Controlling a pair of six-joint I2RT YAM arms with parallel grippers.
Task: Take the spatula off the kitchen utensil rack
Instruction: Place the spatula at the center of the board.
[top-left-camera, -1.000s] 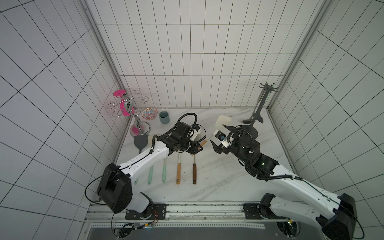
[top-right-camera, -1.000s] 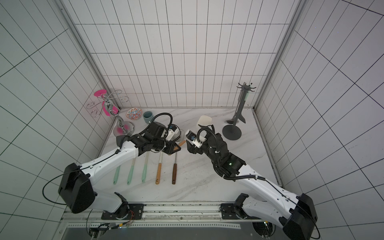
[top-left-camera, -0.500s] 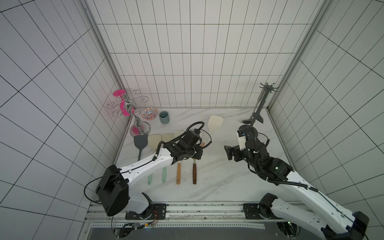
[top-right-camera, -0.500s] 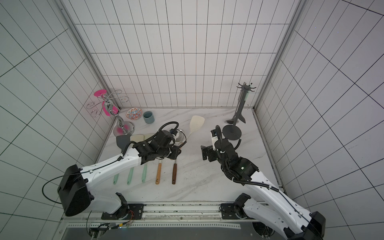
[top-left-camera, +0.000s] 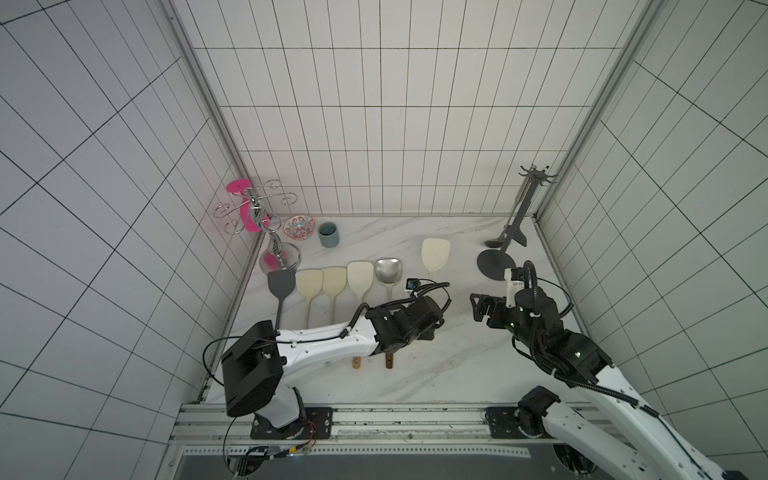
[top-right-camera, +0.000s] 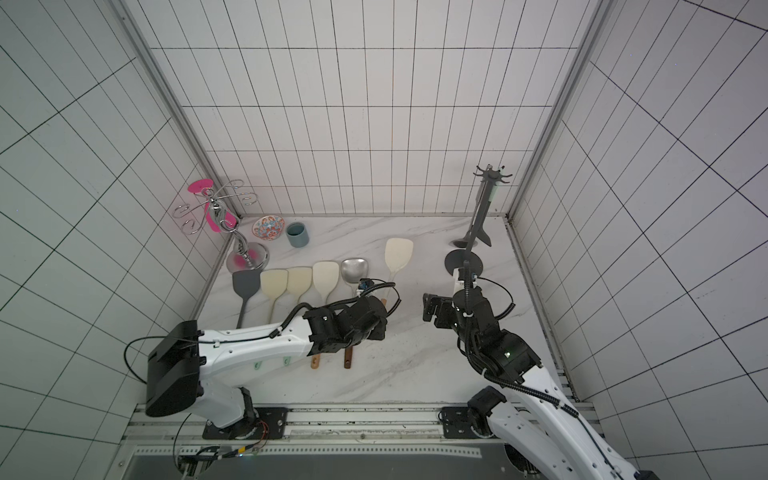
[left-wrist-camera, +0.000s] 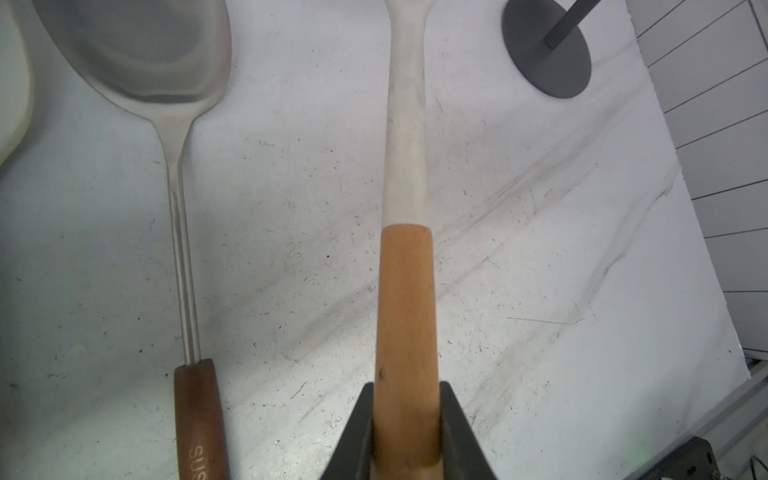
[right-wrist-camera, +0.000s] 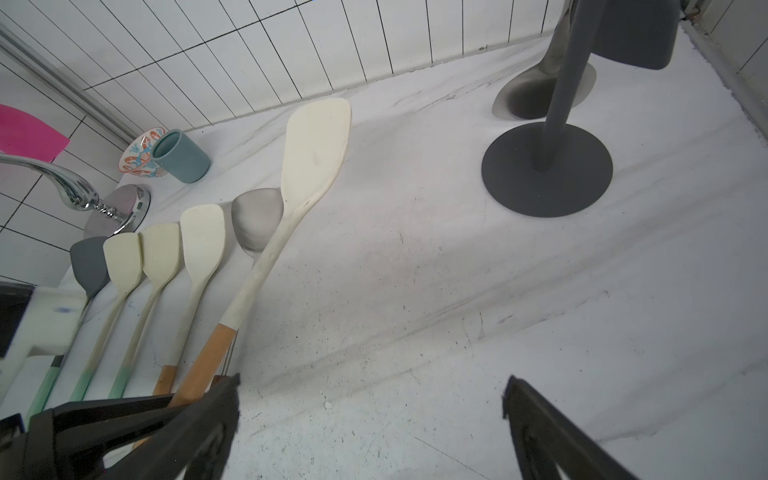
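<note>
One spatula (top-left-camera: 435, 254), blade toward the back wall (top-left-camera: 374, 166), seemingly flat, handle between clamped left fingers (left-wrist-camera: 353, 440); right fingers (right-wrist-camera: 548, 440) wide apart.

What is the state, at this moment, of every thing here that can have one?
cream spatula: off the rack, held by its handle.
left gripper: shut on the cream spatula.
right gripper: open, empty.
kitchen utensil rack: upright, a ladle and a dark utensil hanging on it.
row of five spatulas: lying flat on the table.
chrome stand: upright.
blue cup: upright.
</note>
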